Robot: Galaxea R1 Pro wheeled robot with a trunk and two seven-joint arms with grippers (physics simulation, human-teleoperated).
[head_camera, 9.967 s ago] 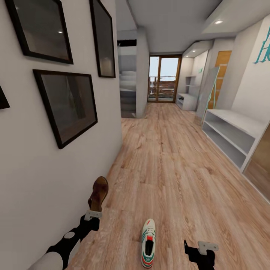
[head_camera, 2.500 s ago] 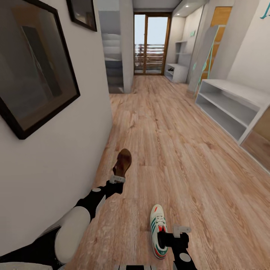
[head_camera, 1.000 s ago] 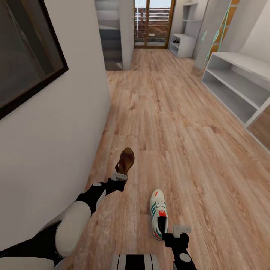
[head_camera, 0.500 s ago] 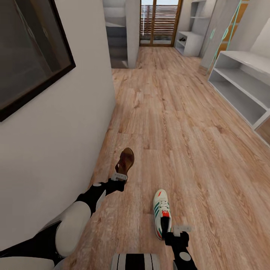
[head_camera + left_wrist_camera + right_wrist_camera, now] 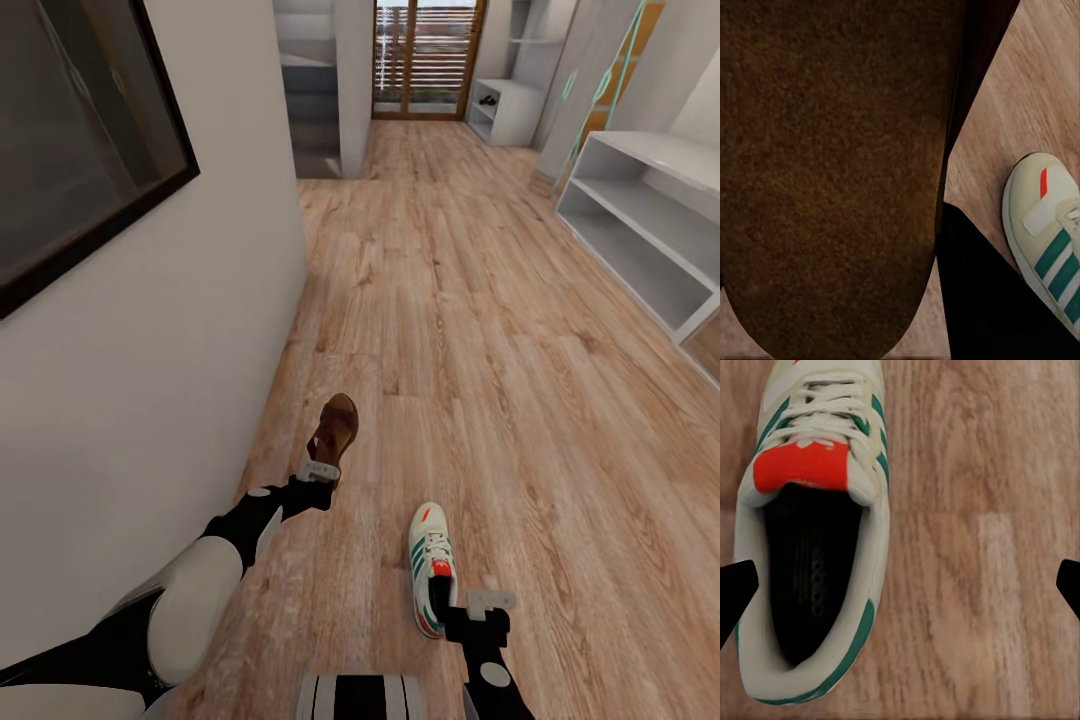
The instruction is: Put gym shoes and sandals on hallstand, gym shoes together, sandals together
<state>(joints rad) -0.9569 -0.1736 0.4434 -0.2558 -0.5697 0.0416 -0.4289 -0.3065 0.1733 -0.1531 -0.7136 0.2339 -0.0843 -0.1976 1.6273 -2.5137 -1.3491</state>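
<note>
Two shoes in play: one sandal held, one gym shoe on the floor; the other two I cannot find, though small dark shapes sit on the far unit.
Corridor floor [image 5: 480, 330]: wood planks running toward 12 o'clock, bare between the robot and the far end.
Wall [image 5: 150, 330]: close along 9 o'clock, with a dark framed picture [image 5: 80, 150] at 10 o'clock; the left arm works right beside it.
White shelf unit [image 5: 640, 230]: at 2 o'clock, plain and low with no upper shelves, so I judge it is not the target.
Hallstand [image 5: 508, 105]: pale unit at 1 o'clock, far down the corridor near the glazed door [image 5: 425, 55], well apart from the robot.
Gym shoe [image 5: 432, 568]: lies flat at 6 o'clock, toe toward 12 o'clock, opening up.
Sandal [image 5: 335, 432]: lifted off the floor, toe toward 12 o'clock, heel end in the left gripper [image 5: 318, 470], which is clenched on it; its brown sole [image 5: 832, 180] fills the left wrist view.
Right gripper [image 5: 478, 601]: released, jaws wide, hovering just behind the shoe's heel; in the right wrist view one fingertip [image 5: 736, 592] overlaps the shoe's rim, the other is off to the side.
Step in hand: lining up to pick the gym shoe.
Next move: shift across so the jaws straddle the heel, descend, then close.
In the way: nothing on the floor; the wall is the only crowding.
</note>
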